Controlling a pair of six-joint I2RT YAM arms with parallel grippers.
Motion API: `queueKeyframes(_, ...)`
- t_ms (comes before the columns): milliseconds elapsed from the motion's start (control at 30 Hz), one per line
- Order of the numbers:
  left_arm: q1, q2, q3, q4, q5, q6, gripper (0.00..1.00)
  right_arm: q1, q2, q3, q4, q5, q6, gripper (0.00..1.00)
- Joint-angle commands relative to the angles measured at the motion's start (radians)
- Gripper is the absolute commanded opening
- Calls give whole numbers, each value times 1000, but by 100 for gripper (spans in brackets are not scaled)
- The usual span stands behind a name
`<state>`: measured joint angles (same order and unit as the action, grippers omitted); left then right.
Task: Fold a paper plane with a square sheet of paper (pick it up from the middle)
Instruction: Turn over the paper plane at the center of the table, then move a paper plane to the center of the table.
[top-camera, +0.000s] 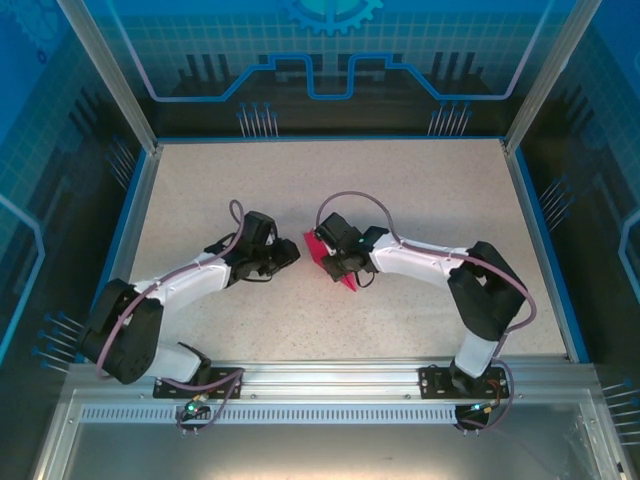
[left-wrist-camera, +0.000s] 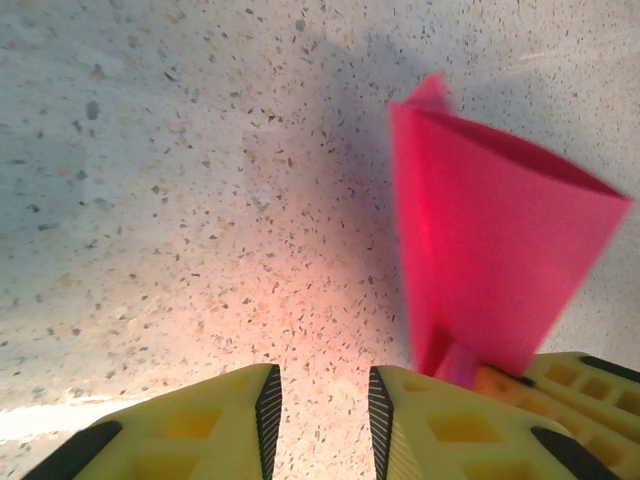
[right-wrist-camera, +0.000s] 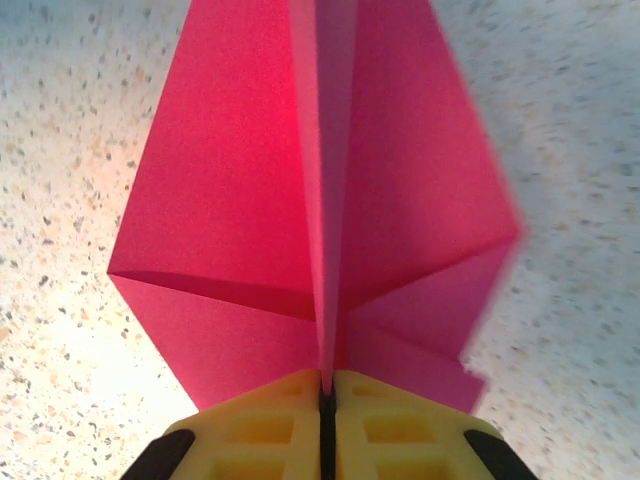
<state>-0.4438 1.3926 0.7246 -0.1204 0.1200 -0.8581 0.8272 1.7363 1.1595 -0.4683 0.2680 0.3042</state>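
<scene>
From the top external camera, we see both arms reaching in toward the middle of the speckled table (top-camera: 420, 190). The left gripper (top-camera: 287, 258) and the right gripper (top-camera: 336, 262) face each other, close together. The magenta paper plane (top-camera: 346, 279) stands on edge at the right gripper, and its pink sheet runs from beside the gripper down toward the near side. We cannot tell from this height how either pair of jaws stands.

In the left wrist view, we look down past the left gripper (left-wrist-camera: 322, 400). Its two yellow fingers (left-wrist-camera: 235, 420) stand apart with bare table (left-wrist-camera: 150, 200) showing in the gap, so this hand is open and holds nothing. The paper plane (left-wrist-camera: 500, 260) rises just to the right of it, apart from the left fingers. It is wide at the top and narrows to a fold at the bottom. There the fold runs into the right gripper's yellow fingers (left-wrist-camera: 575, 385) at the lower right corner.

In the right wrist view, we see the right gripper (right-wrist-camera: 326, 385) pressed together on the upright centre crease of the paper plane (right-wrist-camera: 230, 200), its fingertips meeting on the paper. The two layered wings spread left and right of the crease above the table (right-wrist-camera: 60, 150). The right wing's edge is blurred.
</scene>
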Motion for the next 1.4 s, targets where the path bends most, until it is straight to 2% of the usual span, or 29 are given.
queueKeyframes(0, 8, -49, -25, -44, -36, 16, 33, 32, -32, 19, -60, 104, 104, 8)
queueKeyframes(300, 8, -74, -40, -9, -15, 4, 42, 64, 100, 45, -68, 75, 234, 13)
queueKeyframes(433, 7, -62, -38, -2, -5, 4, 44, 65, 110, 51, -53, 44, 248, 22)
queueKeyframes(733, 4, -31, -27, 49, 61, 10, 47, 59, -36, -17, 0, 12, 251, 42)
queueKeyframes(967, -37, 18, 17, 65, 104, 40, 50, 11, -137, -122, 50, -2, 255, 62)
queueKeyframes(1167, -94, 79, 39, 84, 131, 36, 53, -66, -203, -228, 131, -116, 281, 69)
queueKeyframes(1367, -131, 152, 51, 109, 139, 19, 51, -146, -252, -324, 199, -196, 334, 73)
